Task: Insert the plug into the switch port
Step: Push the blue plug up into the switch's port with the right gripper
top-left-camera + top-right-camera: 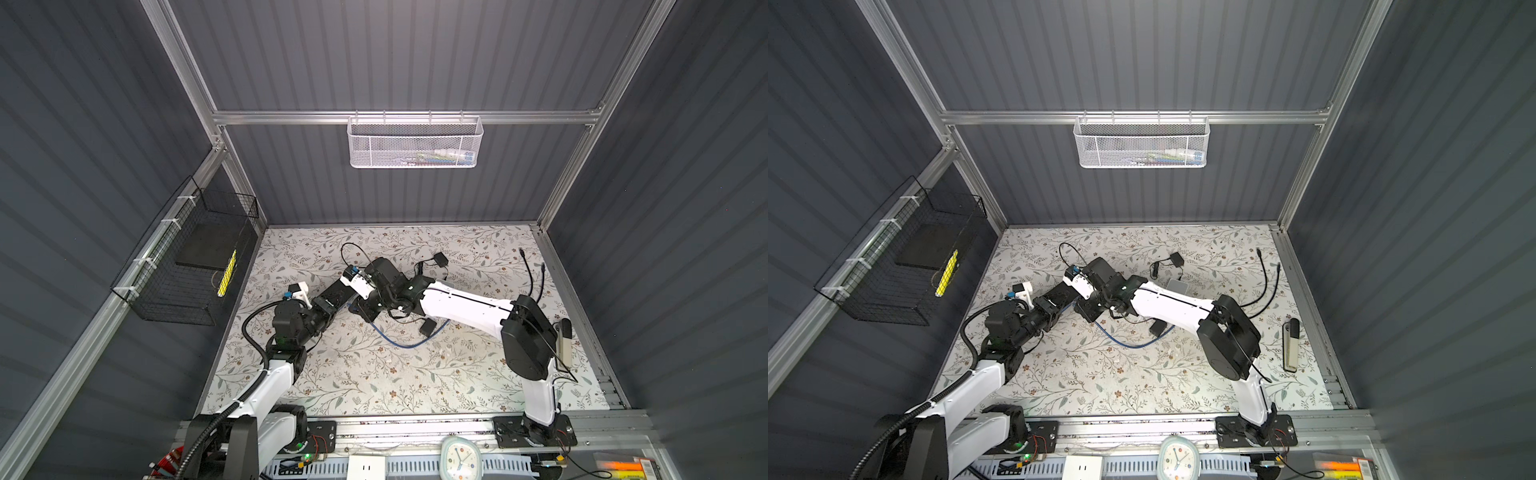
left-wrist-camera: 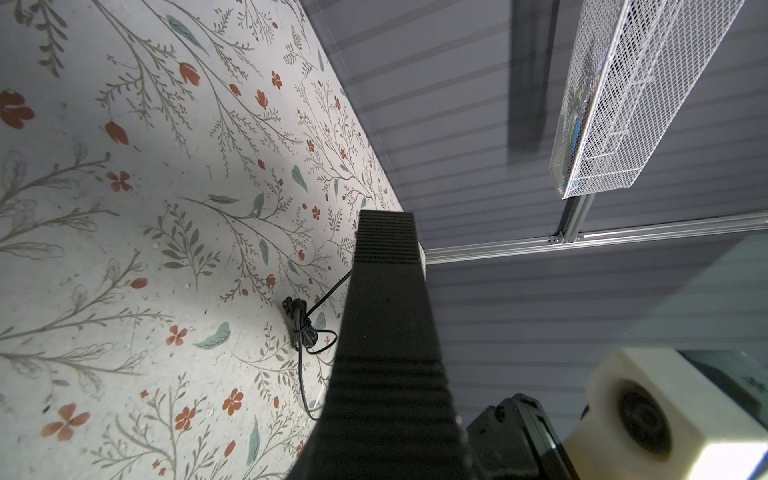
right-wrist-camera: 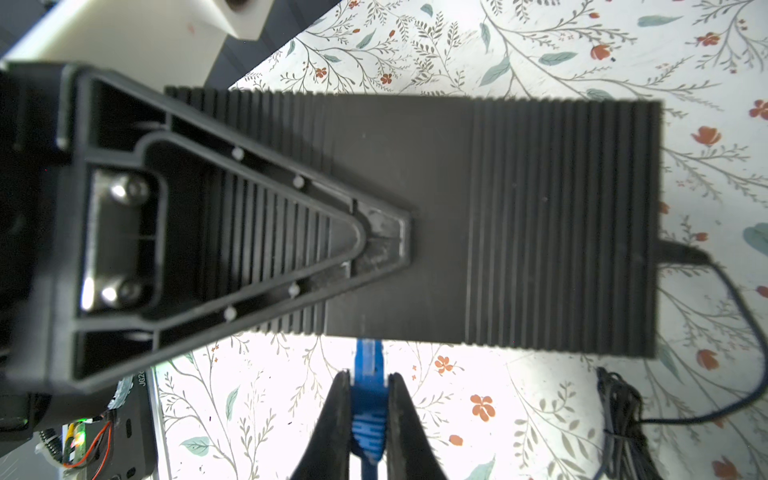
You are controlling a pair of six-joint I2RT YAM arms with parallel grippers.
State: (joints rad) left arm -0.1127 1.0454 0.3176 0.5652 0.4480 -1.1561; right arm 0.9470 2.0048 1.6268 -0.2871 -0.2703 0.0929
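Right end effector (image 3: pixel 368 376): narrowed on blue plug (image 3: pixel 368 353), nose meeting the long edge of black ribbed switch (image 3: pixel 519 216); seated or not, cannot tell. Left end effector (image 3: pixel 386 237): nearly closed, clamped on the switch, one finger (image 3: pixel 268 167) flat on top. Trailing behind: blue cable (image 1: pixel 399 343) looped over floral worktop (image 1: pixel 374 386). At the switch's far short end: black lead (image 3: pixel 735 299), bundled cord (image 3: pixel 623 415) beside.

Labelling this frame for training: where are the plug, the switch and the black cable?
plug (image 3: pixel 368 357): right wrist view, blue body near the switch's edge.
switch (image 3: pixel 540 216): right wrist view, ribbed top face.
black cable (image 3: pixel 681 253): right wrist view, connector at the switch's end.
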